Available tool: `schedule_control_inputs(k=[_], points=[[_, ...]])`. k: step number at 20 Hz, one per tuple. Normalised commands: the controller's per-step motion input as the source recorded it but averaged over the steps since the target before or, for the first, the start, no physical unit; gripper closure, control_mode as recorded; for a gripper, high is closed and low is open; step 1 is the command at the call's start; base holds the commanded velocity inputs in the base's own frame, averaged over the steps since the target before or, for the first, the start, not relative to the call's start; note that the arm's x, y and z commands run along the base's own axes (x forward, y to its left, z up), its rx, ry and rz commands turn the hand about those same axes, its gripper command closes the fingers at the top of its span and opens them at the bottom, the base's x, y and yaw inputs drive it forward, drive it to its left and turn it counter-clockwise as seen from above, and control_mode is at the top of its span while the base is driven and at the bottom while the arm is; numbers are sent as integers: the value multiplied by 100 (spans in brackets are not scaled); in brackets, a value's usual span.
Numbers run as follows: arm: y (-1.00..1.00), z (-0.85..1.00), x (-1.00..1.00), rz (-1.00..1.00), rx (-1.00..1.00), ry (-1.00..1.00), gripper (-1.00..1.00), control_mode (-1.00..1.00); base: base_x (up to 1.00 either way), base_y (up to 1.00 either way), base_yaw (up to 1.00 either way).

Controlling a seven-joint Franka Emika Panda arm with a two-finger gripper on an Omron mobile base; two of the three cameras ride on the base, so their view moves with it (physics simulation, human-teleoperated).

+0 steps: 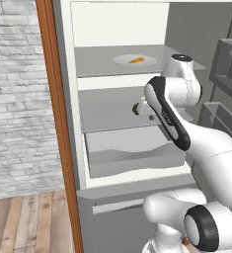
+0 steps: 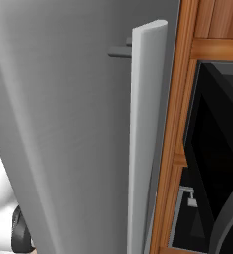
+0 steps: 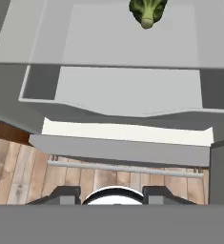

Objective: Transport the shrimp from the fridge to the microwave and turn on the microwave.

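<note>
Because the fridge stands open, we see the shrimp resting on a white plate on the upper shelf, above the arm; whether the jaws are parted, we cannot tell; broccoli sits lower.

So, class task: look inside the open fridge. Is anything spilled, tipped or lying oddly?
Nothing stands out. The shrimp lies on a plate on the upper shelf, a piece of broccoli sits on the shelf below, and the drawer looks level. No spills show.
</note>
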Motion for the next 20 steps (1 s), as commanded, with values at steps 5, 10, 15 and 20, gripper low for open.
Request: schedule_control_inputs(k=[5,10,15,20], points=[[0,3,0,-8,3,-7,-100,-100,0,0,0],[0,22,0,-14,3,-12,-100,-100,0,0,0],[0,44,0,-18,0,-11,-100,-100,0,0,0],[0,42,0,-24,0,-11,-100,-100,0,0,0]])
